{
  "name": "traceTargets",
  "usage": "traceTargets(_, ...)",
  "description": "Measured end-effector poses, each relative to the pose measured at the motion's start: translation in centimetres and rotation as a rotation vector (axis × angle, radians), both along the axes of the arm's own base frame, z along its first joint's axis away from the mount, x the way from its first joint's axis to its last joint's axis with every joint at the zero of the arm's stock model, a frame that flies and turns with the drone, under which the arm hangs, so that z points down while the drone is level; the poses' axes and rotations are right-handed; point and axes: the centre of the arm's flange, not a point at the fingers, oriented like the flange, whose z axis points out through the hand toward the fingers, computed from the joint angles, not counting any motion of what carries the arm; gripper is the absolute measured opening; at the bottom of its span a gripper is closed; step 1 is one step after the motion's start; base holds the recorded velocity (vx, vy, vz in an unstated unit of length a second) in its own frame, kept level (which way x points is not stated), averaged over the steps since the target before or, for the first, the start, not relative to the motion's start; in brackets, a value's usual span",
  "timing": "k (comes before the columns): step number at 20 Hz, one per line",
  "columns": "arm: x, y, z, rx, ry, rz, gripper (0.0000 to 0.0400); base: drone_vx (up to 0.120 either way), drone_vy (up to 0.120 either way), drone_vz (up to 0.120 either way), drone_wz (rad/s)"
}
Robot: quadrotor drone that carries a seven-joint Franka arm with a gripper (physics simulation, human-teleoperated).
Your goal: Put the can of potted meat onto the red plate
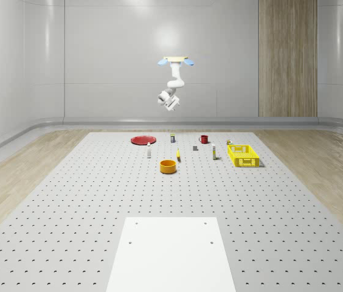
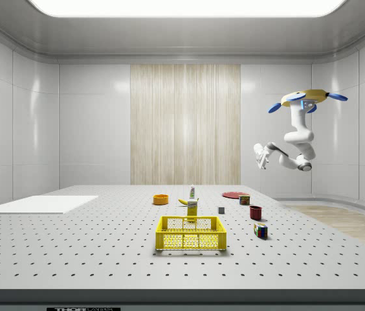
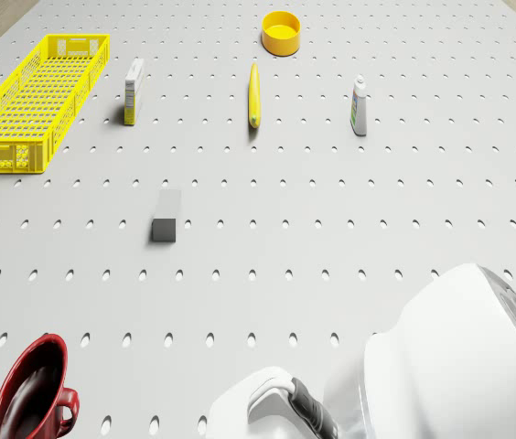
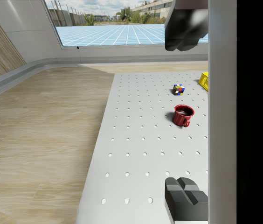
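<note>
In the whole-scene view your drone (image 1: 176, 59) hovers high over the table's far edge, its gripper (image 1: 171, 106) well above the potted meat can (image 1: 172, 138), which stands right of the red plate (image 1: 143, 140). In the wrist view the fingers (image 4: 185, 196) are spread wide and hold nothing, and they face the red mug (image 4: 183, 115), so a descent from here risks grabbing the wrong thing.

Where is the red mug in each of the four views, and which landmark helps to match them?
Whole-scene view: mug to the right of the red plate, behind the yellow crate.
Side view: mug right of the crate.
Drone view: mug near the grey block.
Wrist view: mug near the cube.
Landmark: yellow crate.
</note>
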Motion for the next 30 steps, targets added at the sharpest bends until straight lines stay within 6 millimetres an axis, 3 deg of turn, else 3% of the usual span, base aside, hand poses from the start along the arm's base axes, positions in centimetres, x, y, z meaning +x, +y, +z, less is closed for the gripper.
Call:
traceTargets(4,0.0,-2.9,-1.6,-0.333,0.003,-0.011,0.0400,0.000,0.000,-0.120,0.000)
traceTargets(10,0.0,-5.0,-2.1,-0.553,0.008,-0.017,0.0400,0.027,0.000,-0.120,0.000)
traceTargets(18,0.0,-5.8,-2.2,-0.640,0.011,-0.018,0.0400,0.120,-0.050,-0.120,0.000)
traceTargets(30,0.0,-6.0,-2.3,-0.664,0.012,-0.018,0.0400,0.120,0.000,-0.120,0.000)
